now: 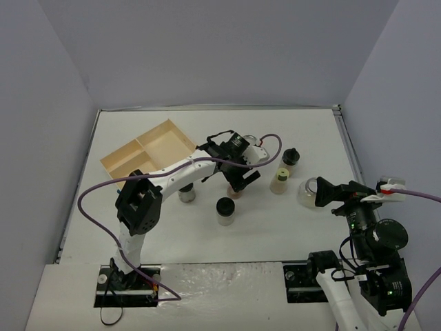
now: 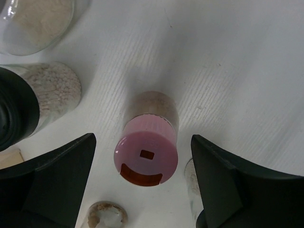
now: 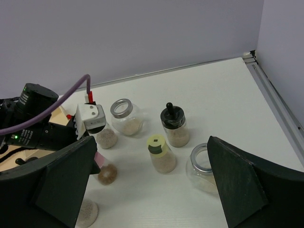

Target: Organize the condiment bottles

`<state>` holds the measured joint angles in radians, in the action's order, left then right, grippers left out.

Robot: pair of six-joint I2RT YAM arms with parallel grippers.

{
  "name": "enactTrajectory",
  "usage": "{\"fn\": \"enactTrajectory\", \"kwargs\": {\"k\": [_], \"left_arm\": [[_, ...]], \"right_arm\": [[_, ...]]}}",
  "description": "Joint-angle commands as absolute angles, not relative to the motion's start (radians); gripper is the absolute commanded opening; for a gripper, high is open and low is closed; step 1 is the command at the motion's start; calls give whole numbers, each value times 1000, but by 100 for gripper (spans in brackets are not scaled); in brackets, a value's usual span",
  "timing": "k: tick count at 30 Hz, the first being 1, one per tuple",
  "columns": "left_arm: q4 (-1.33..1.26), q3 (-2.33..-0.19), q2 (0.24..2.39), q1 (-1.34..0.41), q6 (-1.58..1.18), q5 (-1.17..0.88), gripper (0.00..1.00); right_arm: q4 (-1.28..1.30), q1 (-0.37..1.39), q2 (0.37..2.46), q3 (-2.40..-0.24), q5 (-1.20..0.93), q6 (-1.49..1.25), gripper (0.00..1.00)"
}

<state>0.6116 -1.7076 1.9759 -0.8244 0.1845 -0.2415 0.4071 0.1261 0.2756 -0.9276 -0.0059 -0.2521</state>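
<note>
My left gripper [image 2: 142,138] is open and hangs over the pink-capped jar [image 2: 146,156], one finger on each side, with a gap on both sides. In the top view the left gripper [image 1: 238,181] covers that jar. A black-capped jar [image 2: 52,90] and a silver-rimmed jar [image 2: 33,19] stand close by. My right gripper [image 1: 329,195] is open and empty beside the other silver-rimmed jar [image 1: 309,192]. The yellow-green-capped jar [image 1: 279,181] and black-capped jars [image 1: 290,158] [image 1: 225,210] [image 1: 185,193] stand around the middle. The right wrist view shows the pink-capped jar [image 3: 105,171] partly hidden.
The pale wooden divided tray [image 1: 148,150] lies at the back left with nothing in it. The left arm [image 1: 179,172] stretches across the table from its base. Side walls close in the table, with a rail [image 1: 348,148] along the right edge.
</note>
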Motion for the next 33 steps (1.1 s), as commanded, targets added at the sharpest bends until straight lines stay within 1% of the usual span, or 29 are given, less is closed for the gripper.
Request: {"fn": "enactTrajectory", "kwargs": {"k": [1, 4, 7, 9, 12, 15, 17, 18, 21, 27, 30, 33], "left_arm": [[636, -1777, 1958, -837, 240, -225, 72], [641, -1773, 1960, -843, 252, -222, 68], [641, -1772, 1959, -847, 256, -221, 63], [641, -1772, 1957, -847, 256, -219, 57], [636, -1768, 1955, -847, 254, -221, 45], [637, -1763, 1945, -847, 253, -219, 23], [645, -1758, 1924, -847, 247, -219, 3], [648, -1756, 1902, -847, 237, -216, 1], [681, -1759, 1833, -845, 195, -181, 0], [760, -1801, 1619, -817, 66, -9, 0], [801, -1814, 1523, -740, -32, 67, 0], [848, -1800, 1450, -610, -140, 116, 0]], "right_arm": [[360, 133, 272, -946, -17, -263, 100], [360, 133, 267, -941, -16, -267, 100], [362, 133, 267, -941, -17, -268, 100], [362, 133, 266, -942, -17, -267, 100], [362, 134, 265, -943, -15, -267, 100], [364, 133, 260, -942, -14, -269, 100], [365, 133, 259, -943, -14, -270, 100], [367, 133, 259, -946, -16, -270, 100], [370, 133, 259, -950, -20, -269, 100], [372, 133, 261, -950, -27, -268, 100], [373, 133, 265, -951, -33, -268, 100], [373, 133, 280, -960, -49, -272, 100]]}}
